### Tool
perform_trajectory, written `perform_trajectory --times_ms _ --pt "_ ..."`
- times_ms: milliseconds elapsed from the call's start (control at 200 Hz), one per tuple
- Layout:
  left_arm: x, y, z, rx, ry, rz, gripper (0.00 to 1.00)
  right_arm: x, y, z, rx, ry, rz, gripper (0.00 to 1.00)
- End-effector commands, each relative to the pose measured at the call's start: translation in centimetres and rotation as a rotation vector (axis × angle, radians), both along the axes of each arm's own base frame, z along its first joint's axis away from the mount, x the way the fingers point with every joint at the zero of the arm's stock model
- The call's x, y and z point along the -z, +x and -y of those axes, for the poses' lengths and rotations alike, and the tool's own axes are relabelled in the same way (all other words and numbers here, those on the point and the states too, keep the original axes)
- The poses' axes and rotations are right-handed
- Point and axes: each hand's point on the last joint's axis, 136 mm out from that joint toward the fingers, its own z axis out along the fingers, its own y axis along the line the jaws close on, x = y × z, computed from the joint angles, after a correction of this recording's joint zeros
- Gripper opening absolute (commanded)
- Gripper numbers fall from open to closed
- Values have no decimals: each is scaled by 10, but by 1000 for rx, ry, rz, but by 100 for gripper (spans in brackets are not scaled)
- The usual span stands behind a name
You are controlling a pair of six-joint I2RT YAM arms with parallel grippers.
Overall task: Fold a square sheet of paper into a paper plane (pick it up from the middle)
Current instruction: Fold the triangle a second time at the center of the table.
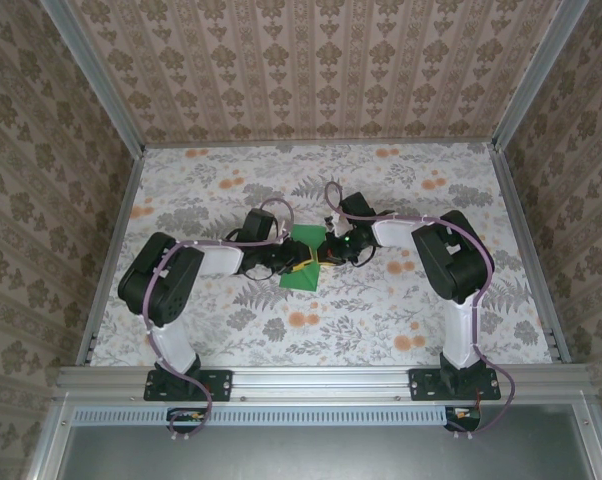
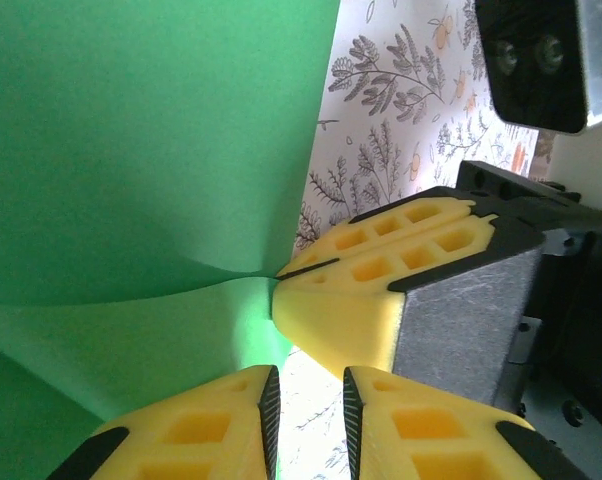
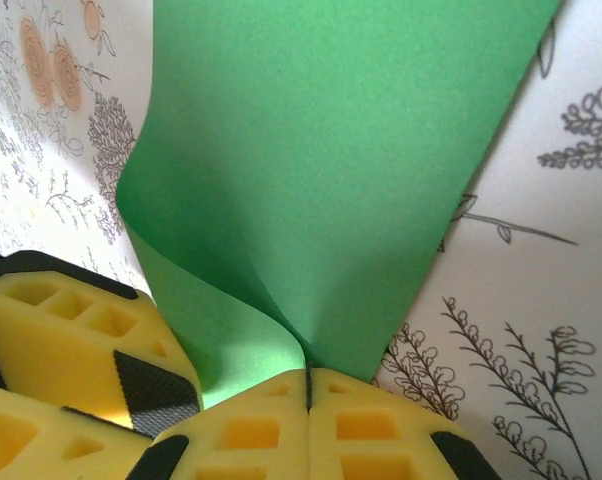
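Right gripper pinched shut on the square sheet of paper (sheet bows up from pinch); left gripper just beside, jaws a slit apart.

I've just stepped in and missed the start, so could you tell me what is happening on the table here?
A two-armed robot is handling a green sheet of paper in the middle of the table. The right gripper is pinched shut on the sheet, bending it into a curve. The left gripper sits right beside it, jaws slightly apart. The sheet is not yet a plane.
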Motion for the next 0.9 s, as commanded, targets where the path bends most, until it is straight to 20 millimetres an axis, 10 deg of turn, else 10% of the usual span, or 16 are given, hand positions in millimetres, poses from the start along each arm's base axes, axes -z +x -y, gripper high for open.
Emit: perform_trajectory --times_ms 0,895 --pt "-2 -1 6 34 -6 5 27 2 5 2 -8 -20 7 4" --pt "-14 2 1 26 29 65 23 -1 7 8 -12 -54 26 4"
